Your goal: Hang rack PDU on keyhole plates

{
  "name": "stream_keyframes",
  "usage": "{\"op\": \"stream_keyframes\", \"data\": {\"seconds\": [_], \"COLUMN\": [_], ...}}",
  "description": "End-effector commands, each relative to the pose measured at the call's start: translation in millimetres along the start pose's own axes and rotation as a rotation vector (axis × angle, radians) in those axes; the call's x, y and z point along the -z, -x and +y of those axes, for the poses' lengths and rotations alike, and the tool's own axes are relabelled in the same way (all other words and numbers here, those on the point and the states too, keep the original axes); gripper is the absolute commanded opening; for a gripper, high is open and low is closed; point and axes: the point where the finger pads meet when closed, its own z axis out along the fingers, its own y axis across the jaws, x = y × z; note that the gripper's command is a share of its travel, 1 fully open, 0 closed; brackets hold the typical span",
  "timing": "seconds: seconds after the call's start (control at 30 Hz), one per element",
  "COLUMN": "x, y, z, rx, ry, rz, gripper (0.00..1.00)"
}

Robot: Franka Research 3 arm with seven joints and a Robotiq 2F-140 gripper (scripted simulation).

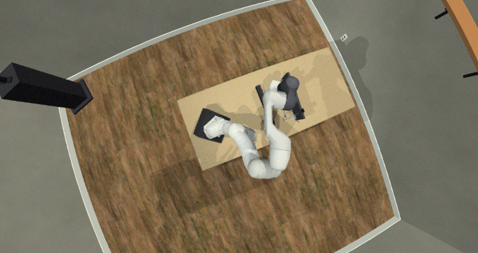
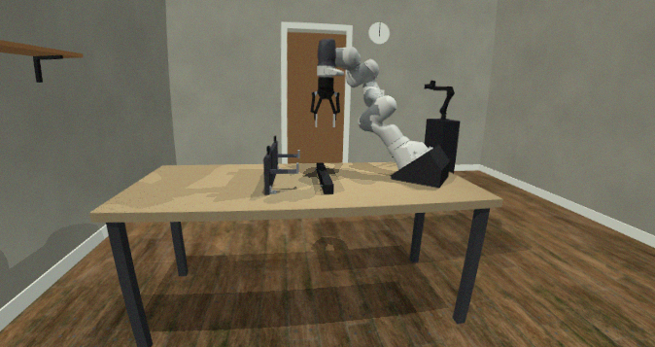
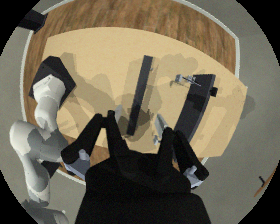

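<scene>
- Top view: the arm reaches from its dark base plate (image 1: 199,130) out over the desk (image 1: 220,100). The wrist hides the pincer here. The rack PDU (image 1: 259,91), a long dark bar, lies flat on the desk, partly under the forearm. The keyhole-plate stand (image 1: 301,112) sits just beyond it, toward the far end of the desk; the two are apart.
- Exterior view: the pincer (image 2: 325,120) hangs high above the desk, pointing straight down, roughly over the PDU (image 2: 325,178). The fingers are partly drawn in, with nothing between them — it holds nothing. The stand (image 2: 270,168) is upright with two pegs sticking out toward the PDU; the keyhole slots themselves are too small to make out.
- Wrist view: the PDU (image 3: 140,94) shows between the fingertips, well below them, running lengthwise away from the camera. The stand (image 3: 193,99) lies to its right. The buttons on the PDU's back are not visible.
- Step in hand, as I judge it: the approach — pincer pre-set above the PDU, grasp not yet made, nothing hung.
- Next move calls for a straight descent with the fingers straddling the bar's narrow width near its middle, so it lifts level. After that, a re-orientation to face its back toward the plates looks necessary.
</scene>
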Motion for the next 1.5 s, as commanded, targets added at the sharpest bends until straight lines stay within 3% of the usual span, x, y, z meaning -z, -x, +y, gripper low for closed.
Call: {"op": "stream_keyframes", "data": {"seconds": [0.0,0.37,0.8,0.87,1.17,1.47], "x": [-4.8,-33.2,-109.6,-109.6,-157.3,-173.4], "y": [0.4,0.5,0.7,0.7,0.9,1.0], "z": [0.8,0.8,0.7,0.7,0.6,0.6], "rx": [0.005,0.005,0.005,0.005,0.005,0.005], "ry": [0.001,0.001,0.001,0.001,0.001,0.001], "rz": [0.000,0.000,0.000,0.000,0.000,0.000], "gripper": [0.55,0.55,0.55,0.55,0.55,0.55]}}
